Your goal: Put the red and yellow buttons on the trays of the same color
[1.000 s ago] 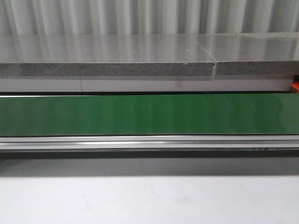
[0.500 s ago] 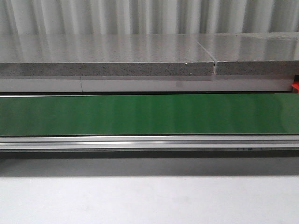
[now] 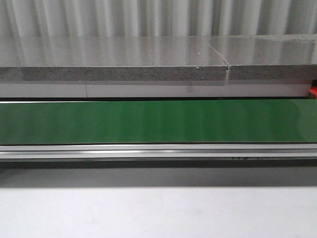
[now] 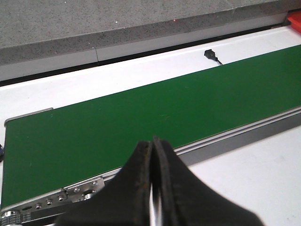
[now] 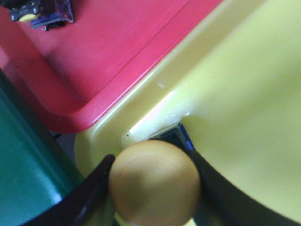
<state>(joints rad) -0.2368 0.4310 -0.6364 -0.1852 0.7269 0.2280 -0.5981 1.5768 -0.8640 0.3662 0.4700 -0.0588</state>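
Observation:
In the right wrist view my right gripper (image 5: 154,181) is shut on a yellow button (image 5: 154,181), its round cap filling the gap between the black fingers (image 5: 89,193). It hangs over the corner of the yellow tray (image 5: 244,94). The red tray (image 5: 108,52) lies beside it, with a small dark-and-yellow part (image 5: 42,12) on it. In the left wrist view my left gripper (image 4: 153,143) is shut and empty above the near rail of the green conveyor belt (image 4: 141,113). No button shows on the belt (image 3: 158,121) in the front view. Neither gripper shows there.
A grey stone ledge (image 3: 114,62) runs behind the belt. A small red edge (image 3: 313,92) shows at the far right of the front view. A black sensor plug (image 4: 212,55) sits on the white surface beyond the belt. The white table (image 3: 158,213) lies in front.

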